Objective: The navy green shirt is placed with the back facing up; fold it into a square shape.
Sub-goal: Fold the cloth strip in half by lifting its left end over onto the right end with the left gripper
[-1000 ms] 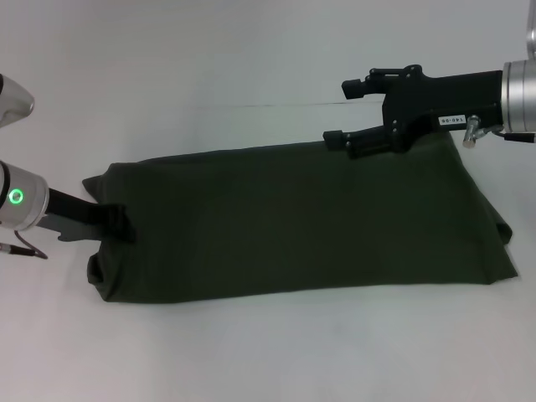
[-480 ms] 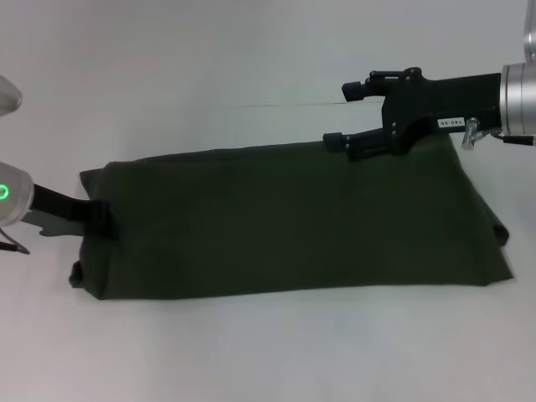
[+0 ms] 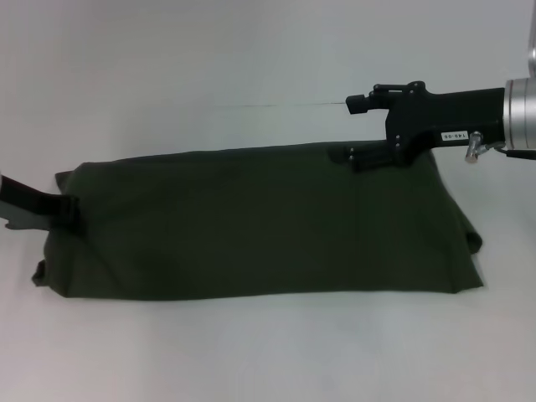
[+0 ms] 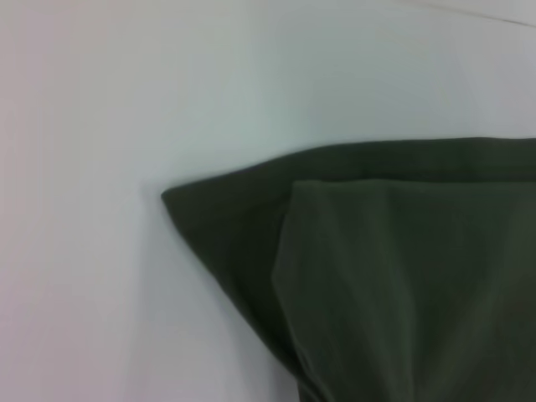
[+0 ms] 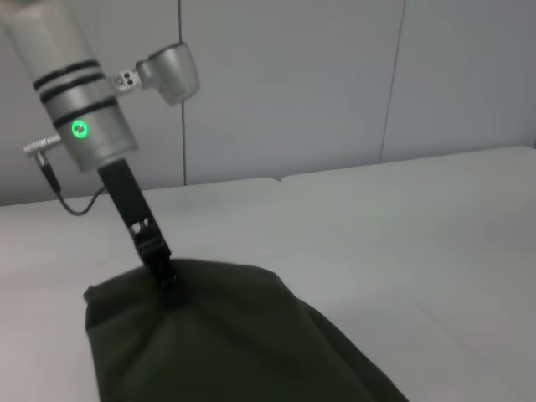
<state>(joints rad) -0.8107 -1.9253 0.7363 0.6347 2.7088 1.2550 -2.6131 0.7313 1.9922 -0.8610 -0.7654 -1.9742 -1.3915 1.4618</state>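
Note:
The navy green shirt point(image 3: 251, 226) lies on the white table as a long folded band running left to right. My left gripper point(image 3: 67, 211) is at the band's left end, shut on the fabric there. In the right wrist view it point(image 5: 172, 286) pinches the end of the shirt point(image 5: 218, 343). The left wrist view shows a folded corner of the shirt point(image 4: 402, 276) with an upper layer over a lower one. My right gripper point(image 3: 358, 128) stands open at the shirt's far edge towards the right, its lower finger above the cloth and its upper finger above the table.
The white table point(image 3: 251, 67) surrounds the shirt on all sides, with a thin seam line behind it. A small flap of fabric point(image 3: 473, 243) sticks out at the shirt's right end. Grey wall panels point(image 5: 335, 84) stand beyond the table.
My left gripper has drawn leftwards and the whole shirt has slid left with it. The right gripper has stayed near the far edge, shifting slightly right, still open.

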